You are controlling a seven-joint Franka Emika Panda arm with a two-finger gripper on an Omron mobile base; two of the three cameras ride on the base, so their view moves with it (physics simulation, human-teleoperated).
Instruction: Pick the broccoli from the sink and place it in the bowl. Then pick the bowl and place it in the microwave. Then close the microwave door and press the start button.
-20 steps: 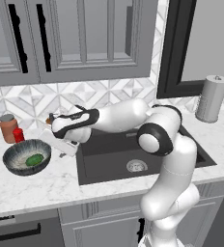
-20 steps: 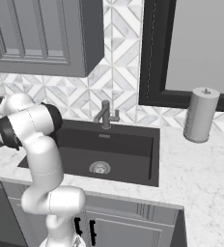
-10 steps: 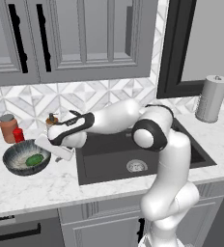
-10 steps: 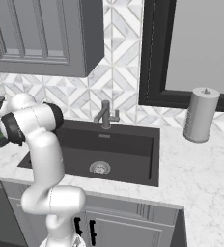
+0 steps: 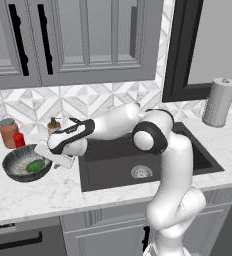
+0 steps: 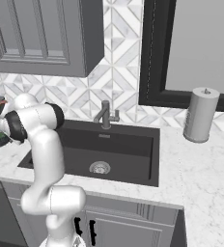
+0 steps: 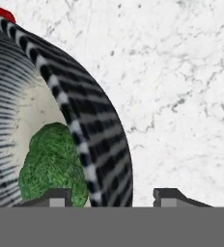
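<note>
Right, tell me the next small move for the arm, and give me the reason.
Probably close the tool on the bowl rim. In the hand view its two fingertips straddle the rim wall, one inside near the broccoli, one outside over the counter. The broccoli already lies in the bowl, so gripping the rim for the lift comes next.

A white marble-veined table (image 5: 48, 192) runs along a backsplash (image 6: 119, 84) of white and grey diamond-pattern tiles. Grey panelled wall cabinets (image 5: 88, 40) with black handles hang above it, and matching grey base cabinets (image 6: 128, 226) stand below. A black-framed window (image 6: 196, 48) shows pale grey. A grey paper-towel roll (image 6: 200, 115) stands upright beneath the window.
</note>
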